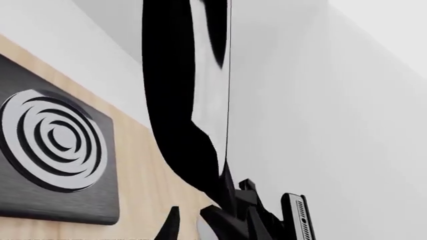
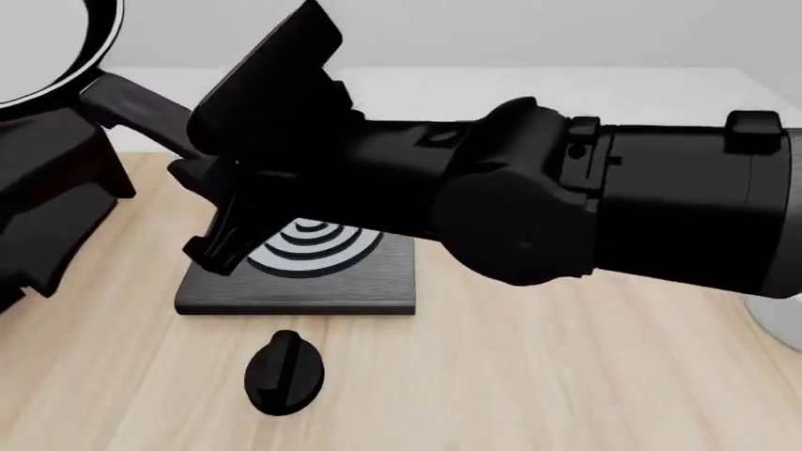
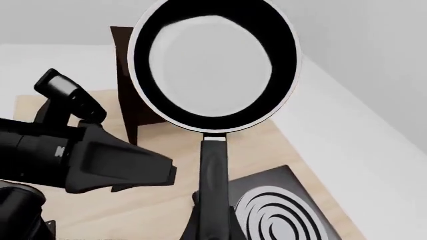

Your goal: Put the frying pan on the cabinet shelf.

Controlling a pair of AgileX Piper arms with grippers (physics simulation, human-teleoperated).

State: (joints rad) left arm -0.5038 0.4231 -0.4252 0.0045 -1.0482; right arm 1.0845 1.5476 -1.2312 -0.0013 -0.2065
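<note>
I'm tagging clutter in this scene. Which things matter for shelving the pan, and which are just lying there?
Part of the job:
- frying pan, lifted off the table
- right gripper, holding its handle
- cabinet shelf, behind the pan

Just lying about:
- stove plate with rings, on the table
- black knob, in front of the plate

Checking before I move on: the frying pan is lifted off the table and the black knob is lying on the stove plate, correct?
Not quite. The frying pan is lifted, but the knob is not on the stove plate. It lies on the wooden tabletop, just on the near side of the plate and apart from it. The front view shows this.
</note>
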